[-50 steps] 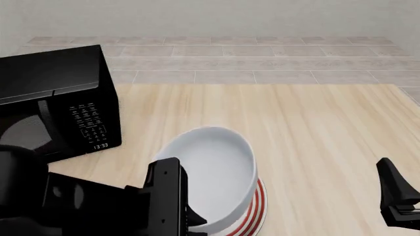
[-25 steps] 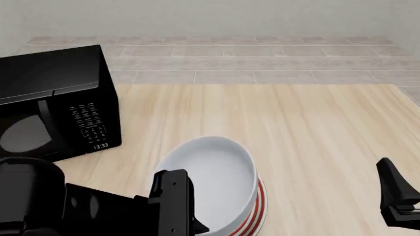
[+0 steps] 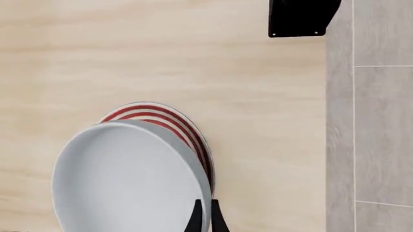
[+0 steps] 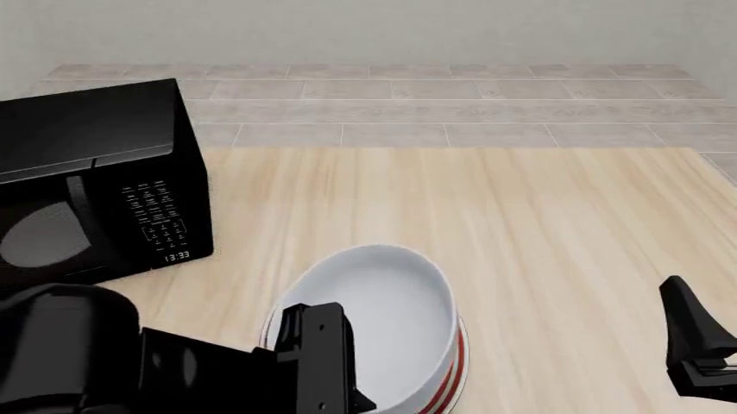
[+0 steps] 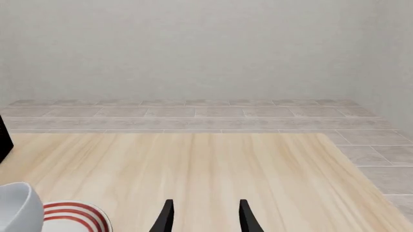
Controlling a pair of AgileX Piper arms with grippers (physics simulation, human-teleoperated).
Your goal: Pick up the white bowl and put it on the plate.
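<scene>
**Bowl over plate, left claw on its rim**

Near the front edge of the wooden table [image 4: 553, 224], you have the white bowl [image 4: 386, 323] sitting over the plate [image 4: 456, 362]. Only a crescent of the plate's red rings shows past the bowl's right side in the front view. Whether the bowl rests fully on the plate or is tipped just above it, the pictures do not settle.

Your left gripper [image 3: 205, 220] pinches the bowl's near rim: in the left wrist view the two dark fingertips [image 3: 195, 221] stand close together with the white rim between them. From the front, the left arm's black body covers the bowl's lower left.

Your right gripper [image 5: 204, 215] hangs over bare wood well to the right of the bowl, its two fingers spread apart and holding nothing. The right wrist view catches the bowl's edge and the ringed plate at the frame's corner.

A black microwave [image 4: 98, 177] stands at the table's left, well apart from the bowl, its door shut and its display lit.

Grey tiled floor [image 4: 461, 103] lies beyond the table.
</scene>
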